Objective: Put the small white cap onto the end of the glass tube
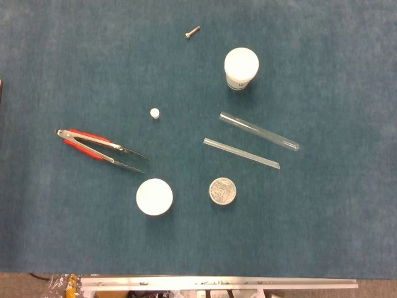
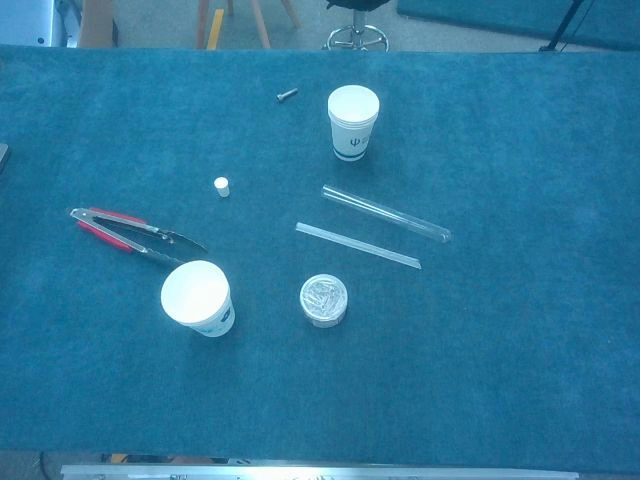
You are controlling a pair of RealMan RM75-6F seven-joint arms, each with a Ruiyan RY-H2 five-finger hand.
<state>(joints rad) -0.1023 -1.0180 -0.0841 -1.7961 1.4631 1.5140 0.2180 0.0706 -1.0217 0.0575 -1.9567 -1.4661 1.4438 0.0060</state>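
Nearest the camera: metal rail of the table edge [image 1: 217,284] along the bottom; just above it, at roughly 6 o'clock of the blue felt tabletop [image 1: 322,236], a white paper cup standing upright [image 1: 154,197] and beside it a small round tin with shiny bits inside [image 1: 223,190]; out at 9 o'clock, red-handled metal tongs lying flat [image 1: 102,148]; up at 12 o'clock, a second white paper cup with a dark logo [image 2: 353,121] and, left of that, a lone small metal screw [image 1: 191,32].

Task stuff: small white plastic cap [image 1: 154,113] sitting alone on the felt around 10 o'clock from centre, well apart from everything; clear glass tube [image 1: 258,131] lying on its side at about 3 o'clock from centre, slanting down to the right, open end looking like the upper-left one, rounded end lower right; just below it and near-parallel, a thin flat clear strip [image 1: 241,152], not touching as far as can be told.

Robot hands: neither showing in head or chest view, so no telling wide, narrow or holding anything.

Progress, judging by the layout: basically zero; cap untouched, tube untouched, the two well apart; still left: picking up both, lining cap with tube end, pushing on.
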